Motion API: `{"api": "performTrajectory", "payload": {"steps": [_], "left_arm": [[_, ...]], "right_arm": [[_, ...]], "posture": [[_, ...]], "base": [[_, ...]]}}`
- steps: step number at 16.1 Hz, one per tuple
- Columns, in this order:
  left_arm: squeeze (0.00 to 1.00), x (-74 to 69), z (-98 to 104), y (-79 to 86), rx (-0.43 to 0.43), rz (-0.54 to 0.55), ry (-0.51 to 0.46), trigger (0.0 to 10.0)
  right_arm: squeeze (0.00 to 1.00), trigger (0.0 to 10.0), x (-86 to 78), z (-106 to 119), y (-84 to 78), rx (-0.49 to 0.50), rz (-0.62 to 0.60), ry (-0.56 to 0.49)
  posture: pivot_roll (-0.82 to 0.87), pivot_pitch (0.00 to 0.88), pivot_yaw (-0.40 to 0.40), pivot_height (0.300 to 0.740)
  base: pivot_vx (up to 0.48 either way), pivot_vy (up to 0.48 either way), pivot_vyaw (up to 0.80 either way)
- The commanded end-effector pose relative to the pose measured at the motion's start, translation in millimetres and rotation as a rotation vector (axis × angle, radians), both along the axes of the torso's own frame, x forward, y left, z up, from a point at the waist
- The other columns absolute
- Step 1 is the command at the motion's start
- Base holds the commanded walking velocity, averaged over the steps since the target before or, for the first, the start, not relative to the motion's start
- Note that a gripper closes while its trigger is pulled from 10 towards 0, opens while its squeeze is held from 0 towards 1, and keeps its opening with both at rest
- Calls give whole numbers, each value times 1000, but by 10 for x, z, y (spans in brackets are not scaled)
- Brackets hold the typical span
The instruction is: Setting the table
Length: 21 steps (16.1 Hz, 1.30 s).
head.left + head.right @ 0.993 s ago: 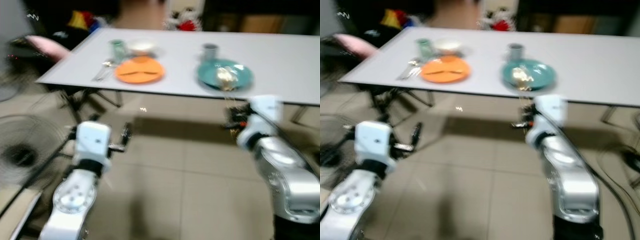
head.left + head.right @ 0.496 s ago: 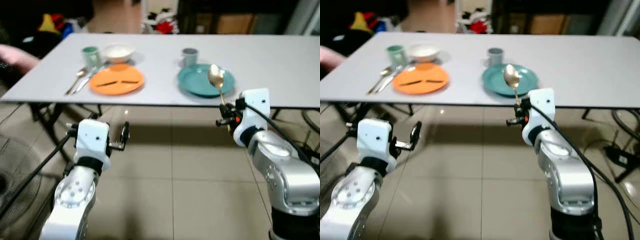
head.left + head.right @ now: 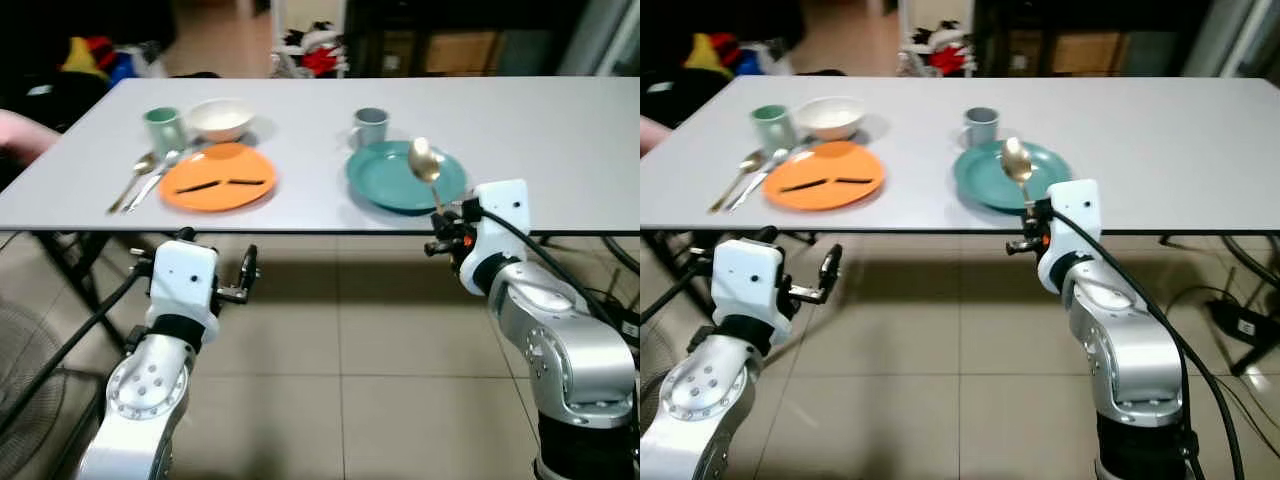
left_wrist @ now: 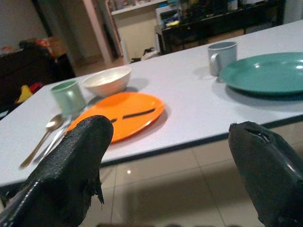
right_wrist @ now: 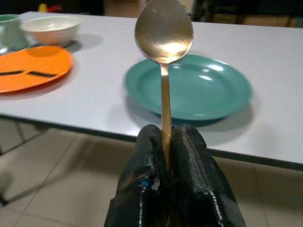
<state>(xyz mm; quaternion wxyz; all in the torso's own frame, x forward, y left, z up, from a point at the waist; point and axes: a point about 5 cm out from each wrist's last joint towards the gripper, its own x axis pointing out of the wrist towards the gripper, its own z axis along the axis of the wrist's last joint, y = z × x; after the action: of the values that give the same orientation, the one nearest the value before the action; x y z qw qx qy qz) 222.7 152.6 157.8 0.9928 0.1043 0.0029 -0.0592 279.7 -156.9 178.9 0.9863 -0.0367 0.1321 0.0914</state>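
Holding a gold spoon (image 5: 163, 38) upright by its handle, the right gripper (image 5: 165, 142) has its fingers squeezed tight, just before the table (image 3: 560, 130) edge by the teal plate (image 3: 395, 180). The left gripper (image 4: 165, 156) fingers are spread wide, holding nothing.

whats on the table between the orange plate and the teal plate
Nothing: in the left eye view the stretch of white table between the orange plate and the teal plate is bare. The grey cup stands behind it.
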Motion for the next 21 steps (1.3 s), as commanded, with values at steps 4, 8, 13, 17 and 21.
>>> {"api": "performTrajectory", "payload": {"steps": [4, 8, 13, 17, 21], "left_arm": [[0, 3, 25, -49, 3, -26, -8, 10000], [0, 3, 22, -49, 4, -33, -7, 10000], [0, 4, 26, -50, 4, -40, -5, 10000], [0, -1, 17, -65, 2, -50, 0, 10000], [0, -1, 13, -76, 1, -54, 4, 10000]], "right_arm": [[0, 10000, -1, 16, -64, -4, -31, 12], [0, 10000, 4, 7, -58, -13, -23, 16], [0, 10000, -5, -17, 14, 10, -2, 25], [0, 10000, -8, -24, 35, 8, 4, 33], [0, 10000, 12, -8, 47, 0, 11, 37]], "posture": [[-71, 0, 50, 740], [-68, 0, 51, 740], [-65, 0, 56, 740], [-65, 0, 56, 740], [-68, 0, 52, 740]], "base": [[337, 0, 0], [335, 0, 0], [337, 0, 0], [337, 0, 0], [337, 0, 0]]}}
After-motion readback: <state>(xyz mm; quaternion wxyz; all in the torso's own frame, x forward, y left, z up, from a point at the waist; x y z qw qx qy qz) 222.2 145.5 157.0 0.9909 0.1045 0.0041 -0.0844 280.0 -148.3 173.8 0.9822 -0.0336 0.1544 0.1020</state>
